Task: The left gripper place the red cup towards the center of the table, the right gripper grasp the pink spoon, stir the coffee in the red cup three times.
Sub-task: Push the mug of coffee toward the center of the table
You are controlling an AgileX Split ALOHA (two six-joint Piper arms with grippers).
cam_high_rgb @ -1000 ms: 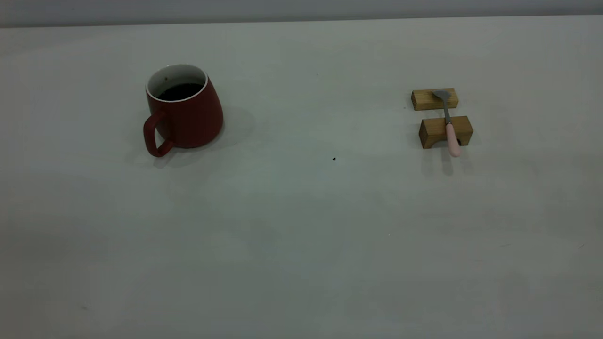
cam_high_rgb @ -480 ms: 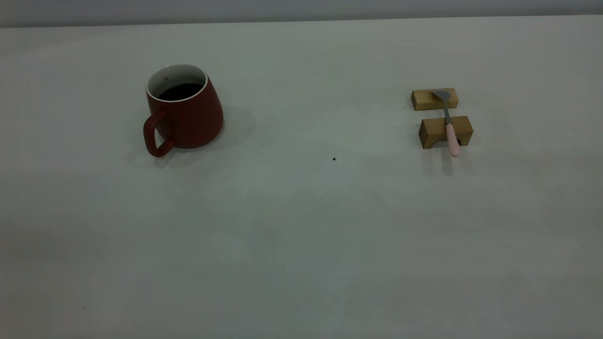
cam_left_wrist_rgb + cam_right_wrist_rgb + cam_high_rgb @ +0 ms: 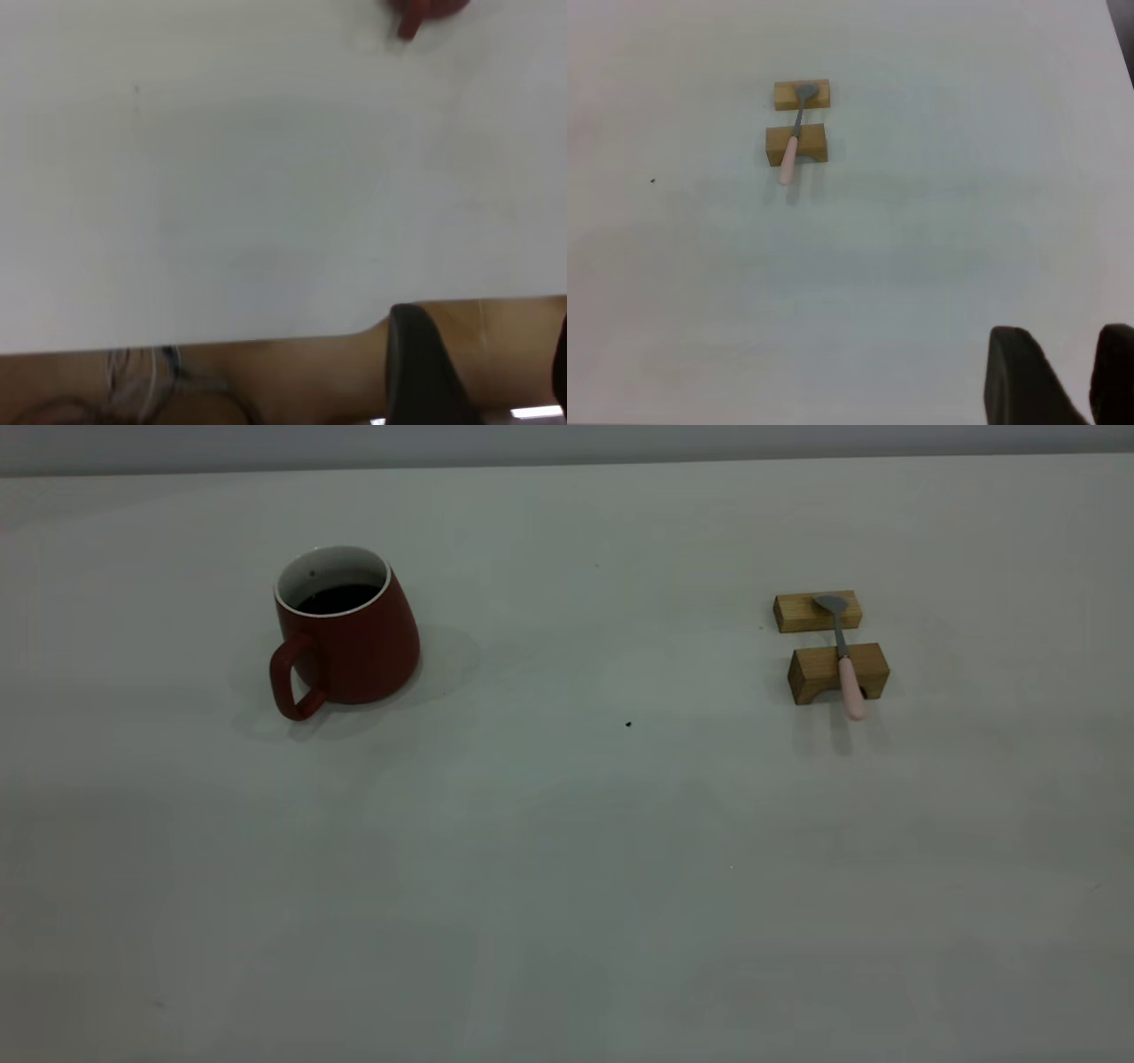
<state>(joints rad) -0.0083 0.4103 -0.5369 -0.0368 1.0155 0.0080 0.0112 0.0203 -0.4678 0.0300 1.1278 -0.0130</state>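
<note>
The red cup (image 3: 354, 646) stands upright at the table's (image 3: 567, 868) left, handle toward the near left, dark coffee (image 3: 337, 596) inside. In the left wrist view only a sliver of the red cup (image 3: 412, 22) shows, far off. The pink spoon (image 3: 846, 664) lies across two wooden blocks at the right, bowl on the far block, pink handle sticking out over the near one; the right wrist view also shows the pink spoon (image 3: 790, 155). Neither arm appears in the exterior view. My left gripper (image 3: 485, 319) hangs open by the table's edge. My right gripper (image 3: 1063, 332) is slightly open, empty, well short of the spoon.
The far wooden block (image 3: 815, 613) and the near wooden block (image 3: 819, 673) hold the spoon off the surface. A tiny dark speck (image 3: 628, 724) lies near the middle. The table's edge (image 3: 266, 341) runs close to the left gripper, with brown floor beyond.
</note>
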